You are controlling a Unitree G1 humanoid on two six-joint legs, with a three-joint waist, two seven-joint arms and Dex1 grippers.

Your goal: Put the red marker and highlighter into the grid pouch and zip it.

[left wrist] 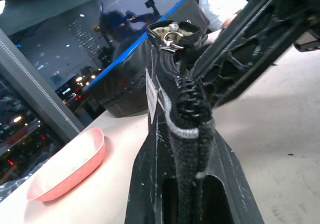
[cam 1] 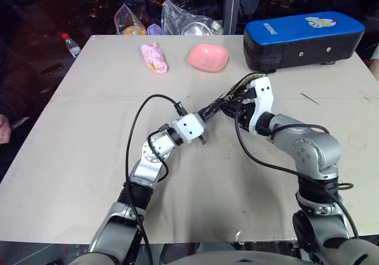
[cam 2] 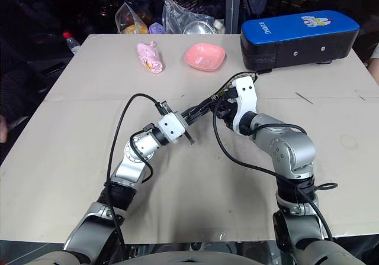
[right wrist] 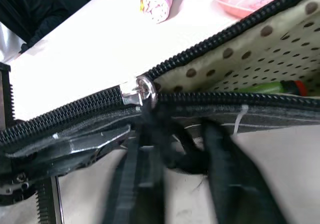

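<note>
Above the middle of the beige table [cam 1: 71, 158], the left gripper [cam 1: 220, 106] is clamped on one end of the grid pouch [left wrist: 187, 109], holding it off the surface. The right gripper [right wrist: 172, 134] is closed at the zipper pull [right wrist: 142, 91]; the pouch is partly unzipped, with the highlighter [right wrist: 270, 87] inside. A pink dish [cam 1: 208, 57] lies at 12 o'clock, a blue-topped case [cam 1: 302, 39] at 2 o'clock.

We find open table [cam 1: 83, 135] all around our arms on the near half. Farther back, the pink dish [cam 1: 208, 57], pink packet [cam 1: 154, 57] and blue-topped case [cam 1: 302, 39] crowd the far edge, with gaps between them.
</note>
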